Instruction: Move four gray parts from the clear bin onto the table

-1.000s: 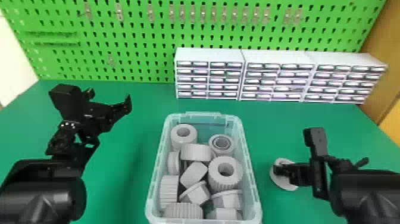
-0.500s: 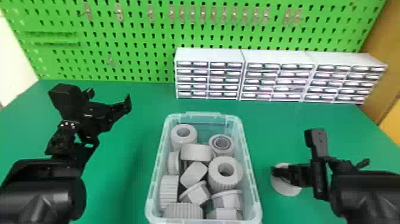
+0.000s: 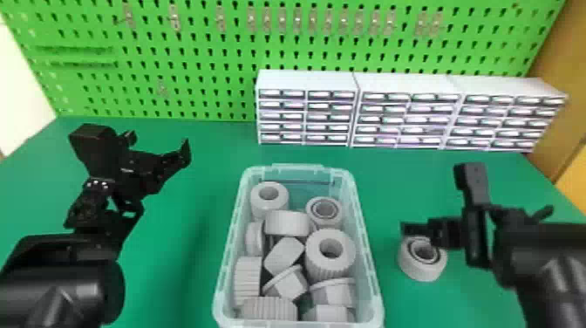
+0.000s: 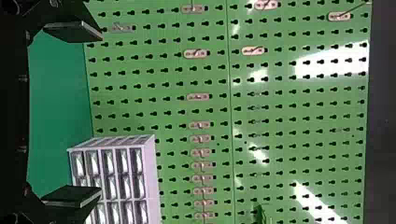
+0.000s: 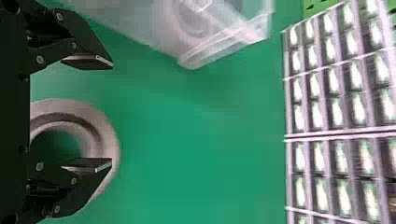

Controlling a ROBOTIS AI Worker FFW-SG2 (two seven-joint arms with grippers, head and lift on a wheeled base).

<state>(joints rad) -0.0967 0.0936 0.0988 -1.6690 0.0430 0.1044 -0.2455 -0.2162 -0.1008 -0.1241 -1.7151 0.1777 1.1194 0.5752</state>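
i note the black right gripper [image 5: 111, 113] open by the gray ring-shaped part [image 3: 420, 272], lower right, and black left gripper [image 4: 100, 113] open at left; i should lift straight before crossing to the clear plastic bin [image 3: 369, 257].

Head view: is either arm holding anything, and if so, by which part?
Nothing is held: the left pincer and the right pincer both stand open and empty.
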